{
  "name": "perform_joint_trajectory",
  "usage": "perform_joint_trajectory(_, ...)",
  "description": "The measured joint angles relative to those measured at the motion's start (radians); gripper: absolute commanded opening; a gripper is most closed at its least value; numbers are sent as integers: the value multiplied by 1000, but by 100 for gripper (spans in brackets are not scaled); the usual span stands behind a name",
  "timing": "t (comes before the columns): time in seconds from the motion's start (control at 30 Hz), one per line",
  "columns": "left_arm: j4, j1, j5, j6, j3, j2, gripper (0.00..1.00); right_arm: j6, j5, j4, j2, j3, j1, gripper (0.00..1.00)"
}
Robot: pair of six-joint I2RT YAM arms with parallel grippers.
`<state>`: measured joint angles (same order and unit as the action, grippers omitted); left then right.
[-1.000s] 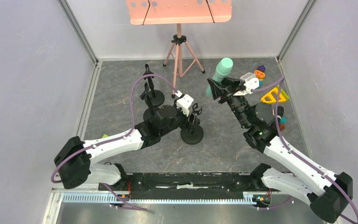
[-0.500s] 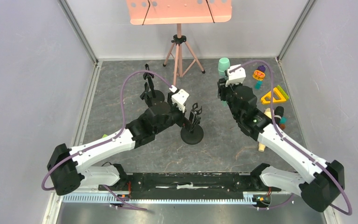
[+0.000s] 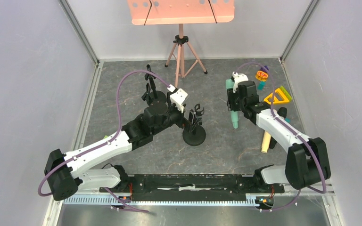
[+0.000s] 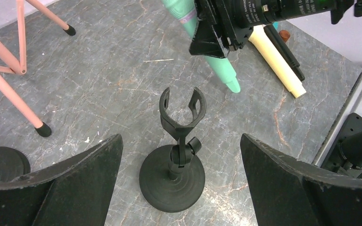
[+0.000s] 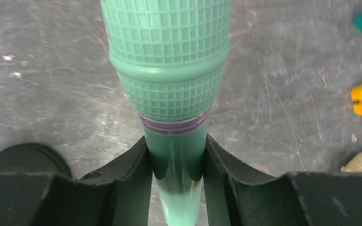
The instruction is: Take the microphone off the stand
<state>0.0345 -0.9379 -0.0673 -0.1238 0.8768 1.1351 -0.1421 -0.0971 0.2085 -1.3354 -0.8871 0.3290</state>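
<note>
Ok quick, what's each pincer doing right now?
Left pincer: open, holding nothing.
Right pincer: closed on the green microphone.

The right gripper (image 3: 233,102) holds the green microphone (image 3: 234,118), and the thin end points to 6 o'clock. The black stand (image 3: 194,136) sits near the middle of the gray worktop (image 3: 217,150). It is at 8 o'clock from the microphone and does not touch it. The left gripper (image 3: 188,120) is just beside the stand, on its 9 o'clock side. A pink tripod (image 3: 181,52) stands at 12 o'clock. A yellow triangle (image 3: 277,96) lies at 3 o'clock.
</note>
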Motion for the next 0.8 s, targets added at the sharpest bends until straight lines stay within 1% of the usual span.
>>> perform_joint_trajectory(0.17,-2,1,0,0,-7,-9,100,-19,39,19,-33,54,-95,1)
perform_joint_trajectory(0.27,-3,1,0,0,-16,-15,100,-26,45,28,-34,87,-129,2)
perform_joint_trajectory(0.47,-3,1,0,-1,-19,-15,100,-27,39,14,-73,113,-188,0)
perform_joint_trajectory(0.7,-4,1,-2,-8,-20,-15,100,-40,-43,-27,-150,177,-223,11)
perform_joint_trajectory(0.8,-9,1,-9,-11,-20,-15,100,-57,-82,-58,-169,181,-233,18)
